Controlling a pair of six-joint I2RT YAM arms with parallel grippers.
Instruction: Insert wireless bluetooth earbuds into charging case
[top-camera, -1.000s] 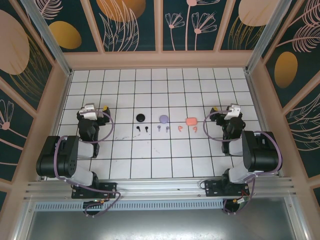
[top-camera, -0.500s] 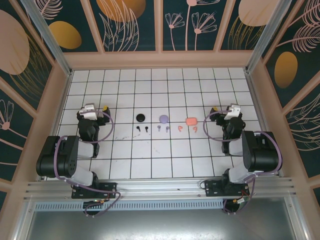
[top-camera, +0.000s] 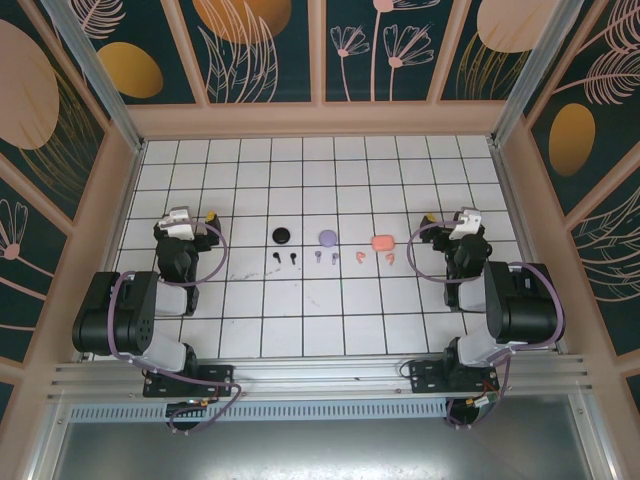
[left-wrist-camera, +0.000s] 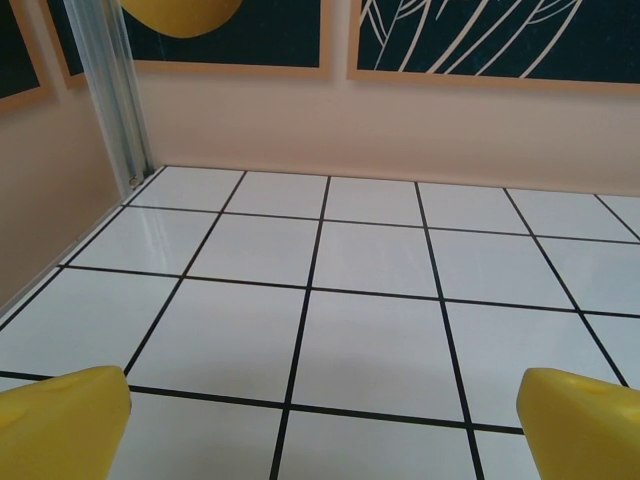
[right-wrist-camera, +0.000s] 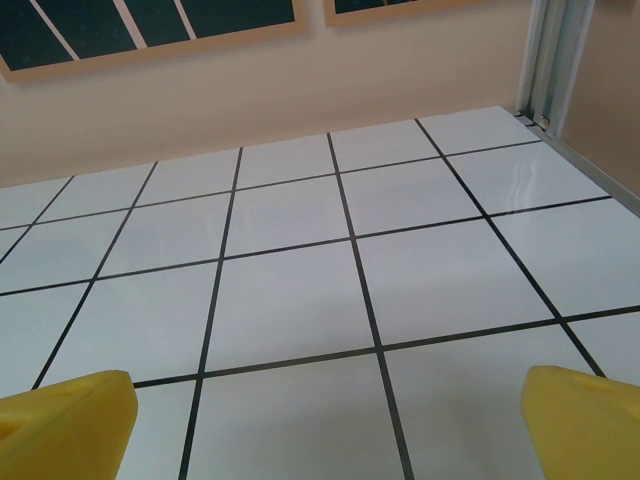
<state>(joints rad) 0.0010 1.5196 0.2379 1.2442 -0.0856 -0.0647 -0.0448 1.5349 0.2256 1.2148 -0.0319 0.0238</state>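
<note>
Your pebble-shaped black case, lilac case and coral case sit in a row on the glossy tiled desk. The earbuds lie outside them, just beside. The left end effector and right end effector are spread wide and empty.

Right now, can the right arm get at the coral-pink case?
Probably yes: coral-pink case lies on open tiles just left of the right arm, nothing between them, jaws open wide.

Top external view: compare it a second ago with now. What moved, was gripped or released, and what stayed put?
Nothing visibly changed. The left gripper and right gripper stay open and empty; the black case, lilac case, coral case and the earbuds lie untouched in their rows.
</note>
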